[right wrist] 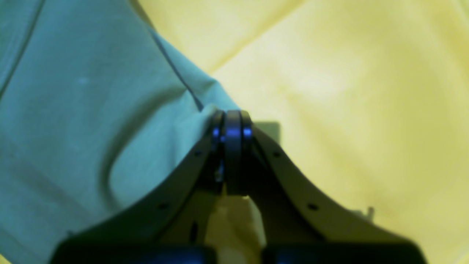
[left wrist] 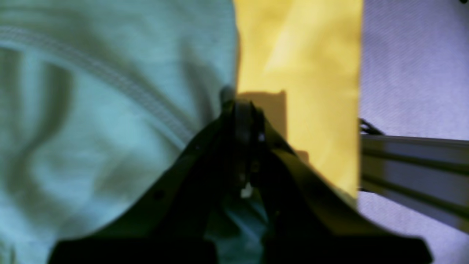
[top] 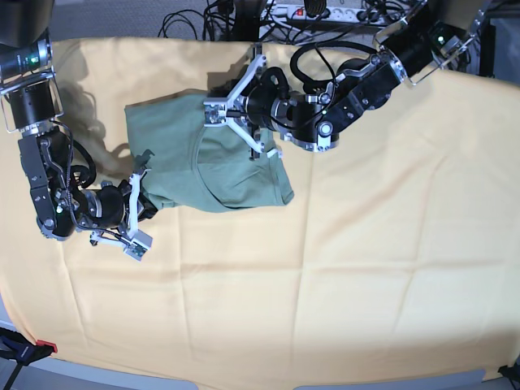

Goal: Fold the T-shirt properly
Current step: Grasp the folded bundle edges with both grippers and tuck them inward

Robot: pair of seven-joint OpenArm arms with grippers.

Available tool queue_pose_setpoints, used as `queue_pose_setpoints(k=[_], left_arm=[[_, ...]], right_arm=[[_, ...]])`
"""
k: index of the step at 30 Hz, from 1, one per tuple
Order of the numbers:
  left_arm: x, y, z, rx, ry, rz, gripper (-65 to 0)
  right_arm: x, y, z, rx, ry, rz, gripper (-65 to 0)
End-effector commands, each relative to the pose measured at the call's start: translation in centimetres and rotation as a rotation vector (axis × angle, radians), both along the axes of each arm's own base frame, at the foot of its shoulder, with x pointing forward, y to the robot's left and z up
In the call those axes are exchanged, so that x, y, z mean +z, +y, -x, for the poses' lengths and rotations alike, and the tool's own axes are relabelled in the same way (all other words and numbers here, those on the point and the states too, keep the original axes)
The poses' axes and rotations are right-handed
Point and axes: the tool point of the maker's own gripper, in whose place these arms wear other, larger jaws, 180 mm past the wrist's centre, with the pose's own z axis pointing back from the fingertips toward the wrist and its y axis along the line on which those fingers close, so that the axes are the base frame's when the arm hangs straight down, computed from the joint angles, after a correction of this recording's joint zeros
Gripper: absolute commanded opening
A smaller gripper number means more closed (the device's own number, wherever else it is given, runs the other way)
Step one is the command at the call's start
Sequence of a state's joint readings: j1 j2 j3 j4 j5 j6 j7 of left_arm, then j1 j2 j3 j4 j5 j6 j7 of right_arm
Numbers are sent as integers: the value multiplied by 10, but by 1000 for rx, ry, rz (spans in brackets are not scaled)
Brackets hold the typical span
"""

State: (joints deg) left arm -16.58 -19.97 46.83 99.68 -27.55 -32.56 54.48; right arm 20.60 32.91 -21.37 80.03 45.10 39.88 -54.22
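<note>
The sage-green T-shirt [top: 213,166] lies bunched on the yellow-orange cloth [top: 366,260], left of the middle. My left gripper [top: 210,111] is at the shirt's far edge. In the left wrist view the left gripper [left wrist: 234,104] is shut on a fold of the T-shirt [left wrist: 91,110], near a stitched seam. My right gripper [top: 146,195] is at the shirt's near-left edge. In the right wrist view the right gripper [right wrist: 232,123] is shut on a hemmed edge of the T-shirt [right wrist: 73,128]. The neck tag is not in view.
The yellow-orange cloth [right wrist: 348,110] covers the whole table. Cables and a power strip [top: 317,12] lie behind the far edge. An aluminium rail [left wrist: 414,165] and grey floor show past the cloth's edge in the left wrist view. A red clamp [top: 36,349] sits at the near-left corner.
</note>
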Motion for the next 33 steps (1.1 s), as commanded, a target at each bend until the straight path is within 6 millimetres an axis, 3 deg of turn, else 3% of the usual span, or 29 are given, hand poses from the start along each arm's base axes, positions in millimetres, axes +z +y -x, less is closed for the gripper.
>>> queue_pose_setpoints(k=[1,7,12,18,21,26,33], left_arm=[[4,7,-16,16,-56,-31,-650],[16,17,-45,25,-135,-54,-650],[35,29,-87,50,-260,-56,-650],[34,50,-139,133,-297,-66,-650],[38,60,-161,161,-331,-91,-650],[64,62,-184,218,-379,-79,-650],[105,60,-191,331,-298,52,-650]], right_arm=[[16,-1,-6,3,-37,-25,-650],[10,-1,19,41,-18,-17,-650],[3,-5,53,73,33,-26,-650],[1,-13,78,26,33,-17,-650],[14,-23,78,-40,-16,-22,-650],[28,-65,48,-302,-169,54,-650],[21,-32,37,-318,-230,-83,-650]])
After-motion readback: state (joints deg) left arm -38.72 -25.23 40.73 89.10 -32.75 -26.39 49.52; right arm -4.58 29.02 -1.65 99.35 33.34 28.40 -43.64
